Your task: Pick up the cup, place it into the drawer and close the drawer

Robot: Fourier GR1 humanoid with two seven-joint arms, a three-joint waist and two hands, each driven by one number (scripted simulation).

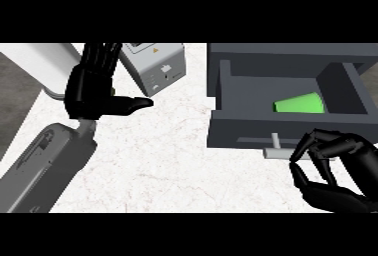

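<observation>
Curled black fingers of the right hand (332, 170) hang at the lower right, thumb and fingertips bent toward each other around nothing, just beside the small grey handle (275, 149) that juts from the front of the open drawer (244, 132). Inside the dark grey, box-shaped drawer lies a bright green cup (301, 103), tipped on its side against the right part of the drawer floor. Its long axis runs roughly left to right, the wider end toward the right wall, the narrower end toward the middle. Matte and flat-sided, the drawer stands pulled out from a dark cabinet (295, 52) over a white, faintly veined marble table (170, 160). At the left, the left hand (92, 92) rests with fingers straight and raised, thumb pointing right, above its smooth grey forearm (52, 165). Behind it sits a pale grey box-like appliance (156, 67) with small buttons and a yellow warning mark.
</observation>
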